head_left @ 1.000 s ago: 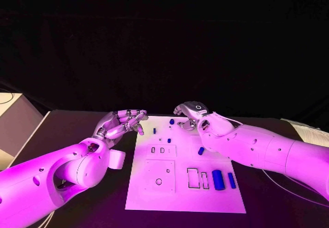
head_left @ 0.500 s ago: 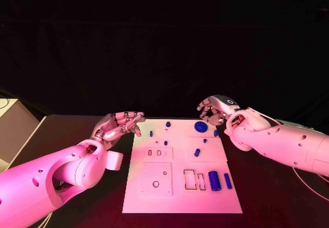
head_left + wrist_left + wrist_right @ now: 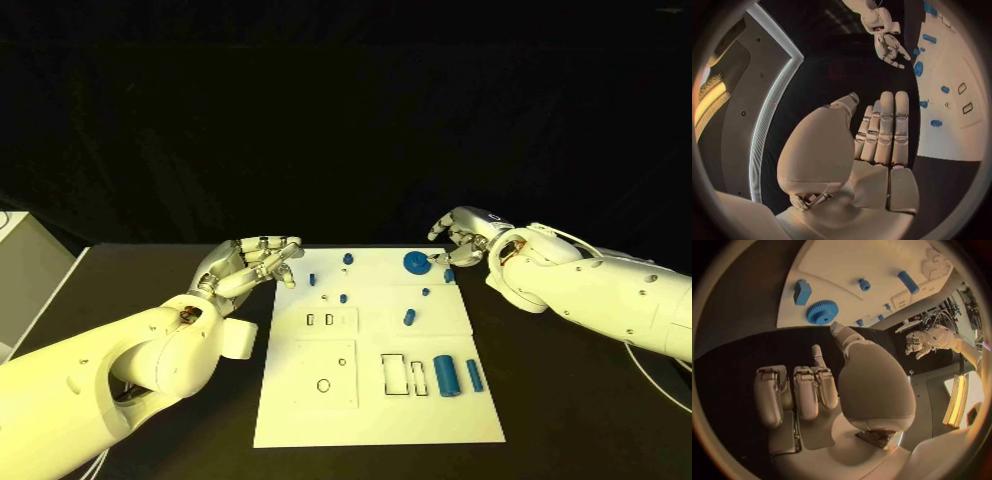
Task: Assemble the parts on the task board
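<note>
Progress looks early — most of the blue parts lie loose on the task board [image 3: 378,420], and several outlined slots in its lower half stand open. In the head view the board sits at the centre of the bench [image 3: 577,410]. Near its upper edge a blue gear [image 3: 415,263] rests flat, with a small blue peg [image 3: 348,258] to its left and smaller blue pieces scattered just below. A short blue bar [image 3: 408,318] lies tilted at mid-board. At the lower right a large blue cylinder [image 3: 446,376] and a slimmer blue piece [image 3: 473,375] lie side by side, just right of two empty rectangular outlines [image 3: 404,374]. The square plate with a round hole [image 3: 326,373] at the lower left appears unfilled too.

The left hand [image 3: 257,262] hovers at the board's upper left edge, its fingers held together and nearly straight, carrying nothing. The right hand [image 3: 464,238] sits at the upper right corner beside the gear, fingers curled inward; the right wrist view shows nothing in them.

As a judgement, the gear may already be seated — it cannot be confirmed — while the cylinder, bar and small pieces remain to be placed.
</note>
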Controlling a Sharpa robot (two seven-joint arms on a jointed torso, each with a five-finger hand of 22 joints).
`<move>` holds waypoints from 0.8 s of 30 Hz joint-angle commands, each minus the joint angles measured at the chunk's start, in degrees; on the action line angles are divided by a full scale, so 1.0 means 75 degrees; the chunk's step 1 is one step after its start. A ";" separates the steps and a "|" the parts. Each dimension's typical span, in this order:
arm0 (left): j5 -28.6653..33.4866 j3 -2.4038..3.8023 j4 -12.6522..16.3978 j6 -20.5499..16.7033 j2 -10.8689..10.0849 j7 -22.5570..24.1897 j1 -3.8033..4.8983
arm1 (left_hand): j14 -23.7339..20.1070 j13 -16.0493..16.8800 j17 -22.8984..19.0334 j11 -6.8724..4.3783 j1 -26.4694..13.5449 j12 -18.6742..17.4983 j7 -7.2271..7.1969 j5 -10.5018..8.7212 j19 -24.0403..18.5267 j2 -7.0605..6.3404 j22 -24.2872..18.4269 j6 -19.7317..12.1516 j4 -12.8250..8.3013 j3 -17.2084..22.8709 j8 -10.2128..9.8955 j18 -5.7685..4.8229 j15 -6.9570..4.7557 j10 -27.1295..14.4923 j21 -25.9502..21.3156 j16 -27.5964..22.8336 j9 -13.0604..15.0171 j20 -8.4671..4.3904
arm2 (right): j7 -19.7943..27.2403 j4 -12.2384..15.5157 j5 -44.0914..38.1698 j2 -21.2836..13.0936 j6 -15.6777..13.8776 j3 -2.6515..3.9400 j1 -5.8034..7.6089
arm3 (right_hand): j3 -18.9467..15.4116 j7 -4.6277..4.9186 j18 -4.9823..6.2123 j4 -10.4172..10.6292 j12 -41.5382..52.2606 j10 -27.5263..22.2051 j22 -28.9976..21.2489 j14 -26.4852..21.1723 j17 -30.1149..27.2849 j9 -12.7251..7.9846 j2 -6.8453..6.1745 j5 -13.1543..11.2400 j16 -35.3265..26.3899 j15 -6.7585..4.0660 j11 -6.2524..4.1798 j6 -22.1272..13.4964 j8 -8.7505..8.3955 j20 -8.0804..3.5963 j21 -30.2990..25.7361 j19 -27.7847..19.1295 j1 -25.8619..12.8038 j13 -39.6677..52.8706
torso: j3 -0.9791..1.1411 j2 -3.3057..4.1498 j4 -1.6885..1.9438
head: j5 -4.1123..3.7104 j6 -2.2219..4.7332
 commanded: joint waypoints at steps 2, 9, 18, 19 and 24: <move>-0.0026 0.0005 -0.0001 0.0080 0.0026 0.0055 -0.0014 | -0.0023 0.0008 0.0008 -0.0004 0.0000 0.0025 -0.0021 -0.0024 -0.0072 -0.0058 0.0009 0.0041 0.0010 0.0036 0.0033 0.0110 -0.0030 0.0042 0.0037 0.0029 0.0003 0.0006 | -0.0450 -0.0114 -0.0002 0.0133 0.0615 -0.0005 -0.0038 | -0.0374 0.0024 -0.0086 0.0174 0.0015 0.0800 0.1704 0.0729 0.1686 0.0008 0.0093 0.0011 0.0047 0.0087 0.0059 -0.0097 -0.0032 0.0076 0.0075 0.0637 0.0110 0.2006 | 0.0028 0.0041 0.0037 | -0.0029 -0.0007; -0.0026 0.0005 -0.0006 0.0056 0.0038 0.0070 -0.0023 | -0.0021 0.0006 0.0009 -0.0002 -0.0008 0.0023 -0.0018 -0.0024 -0.0076 -0.0057 0.0014 0.0043 0.0014 0.0041 0.0034 0.0109 -0.0030 0.0040 0.0046 0.0037 0.0003 0.0004 | -0.0633 -0.0295 0.0048 0.0339 0.0719 -0.0013 -0.0095 | -0.0553 0.0035 -0.0156 0.0327 0.0015 0.0800 0.1976 0.0765 0.1853 0.0020 0.0170 0.0079 0.0090 0.0108 0.0073 -0.0100 0.0000 0.0096 0.0290 0.0783 0.0224 0.2006 | 0.0025 0.0070 0.0065 | -0.0044 -0.0032; -0.0026 0.0005 -0.0001 0.0057 0.0037 0.0059 -0.0025 | -0.0021 0.0006 0.0009 -0.0002 -0.0008 0.0023 -0.0018 -0.0024 -0.0076 -0.0057 0.0014 0.0043 0.0014 0.0041 0.0034 0.0109 -0.0030 0.0040 0.0046 0.0037 0.0003 0.0004 | -0.0686 -0.0500 0.0062 0.0533 0.0683 -0.0018 -0.0149 | -0.0566 0.0030 -0.0164 0.0376 0.0015 0.0800 0.2004 0.0767 0.1862 0.0032 0.0217 0.0095 0.0093 0.0110 0.0071 -0.0066 0.0032 0.0101 0.0312 0.0798 0.0277 0.2006 | 0.0020 0.0067 0.0066 | -0.0045 -0.0065; -0.0026 0.0005 -0.0001 0.0056 0.0036 0.0057 -0.0025 | -0.0021 0.0006 0.0009 -0.0002 -0.0008 0.0023 -0.0018 -0.0024 -0.0076 -0.0057 0.0014 0.0043 0.0014 0.0041 0.0034 0.0109 -0.0030 0.0040 0.0046 0.0037 0.0003 0.0004 | -0.0692 -0.0510 0.0063 0.0547 0.0675 -0.0019 -0.0151 | -0.0566 0.0027 -0.0165 0.0390 0.0015 0.0800 0.2006 0.0767 0.1864 0.0035 0.0230 0.0100 0.0093 0.0109 0.0069 -0.0053 0.0042 0.0101 0.0313 0.0799 0.0289 0.2006 | 0.0021 0.0064 0.0067 | -0.0040 -0.0072; -0.0026 0.0005 -0.0001 0.0055 0.0037 0.0047 -0.0025 | -0.0020 0.0005 0.0010 -0.0001 -0.0013 0.0023 -0.0015 -0.0024 -0.0080 -0.0056 0.0019 0.0044 0.0017 0.0049 0.0034 0.0109 -0.0030 0.0039 0.0055 0.0045 0.0003 0.0003 | -0.0694 -0.0536 0.0078 0.0582 0.0641 -0.0019 -0.0156 | -0.0550 0.0018 -0.0165 0.0428 0.0015 0.0800 0.2007 0.0769 0.1874 0.0047 0.0276 0.0112 0.0096 0.0106 0.0062 -0.0011 0.0073 0.0101 0.0314 0.0799 0.0338 0.2006 | 0.0019 0.0058 0.0060 | -0.0032 -0.0081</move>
